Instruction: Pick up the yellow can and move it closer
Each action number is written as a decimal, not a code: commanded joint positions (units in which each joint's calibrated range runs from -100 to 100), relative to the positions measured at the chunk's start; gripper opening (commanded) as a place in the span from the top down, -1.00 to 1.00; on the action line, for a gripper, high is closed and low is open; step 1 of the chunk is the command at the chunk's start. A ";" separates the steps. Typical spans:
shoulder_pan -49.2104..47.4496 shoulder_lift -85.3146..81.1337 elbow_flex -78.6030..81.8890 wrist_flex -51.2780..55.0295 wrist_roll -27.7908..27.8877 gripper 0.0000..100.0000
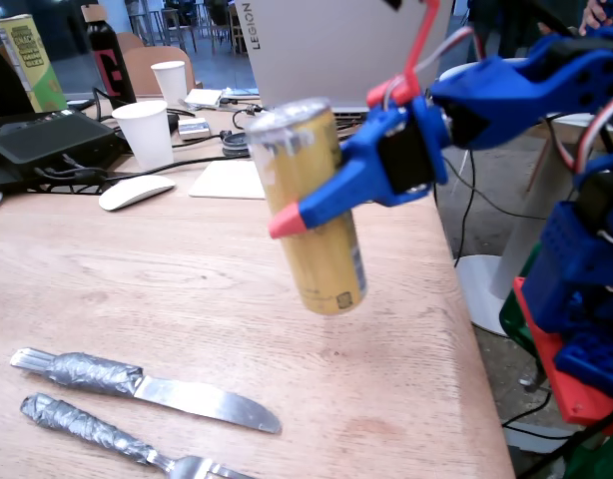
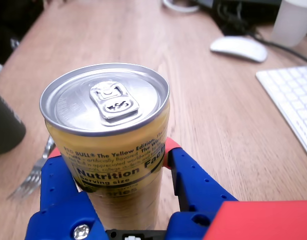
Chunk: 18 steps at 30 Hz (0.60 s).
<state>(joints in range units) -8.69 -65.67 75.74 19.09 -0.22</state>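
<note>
Gripper (image 1: 321, 195) clamps yellow can (image 1: 316, 215) (tilted, airborne) | wooden table (image 1: 107, 289), cluttered desk

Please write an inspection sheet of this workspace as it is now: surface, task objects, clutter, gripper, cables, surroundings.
Surface: wooden table, bare in the middle.
Job's things: yellow can lifted off the table, tilted, tab unopened.
Clutter: knife, fork, both with taped handles; white mouse; two paper cups; keyboard.
Grippers: gripper shut on the can.
Cables: black cables by the cups.
Surroundings: laptop, chairs behind.
</note>
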 commanded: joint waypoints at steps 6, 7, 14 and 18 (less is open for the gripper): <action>-0.28 -29.18 21.52 5.21 0.24 0.60; -0.28 -30.55 23.03 5.71 0.20 0.60; -3.49 -31.58 23.78 14.41 -0.29 0.60; -3.49 -31.58 23.78 15.89 -0.24 0.60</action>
<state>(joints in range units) -11.88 -95.68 99.10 34.58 -0.22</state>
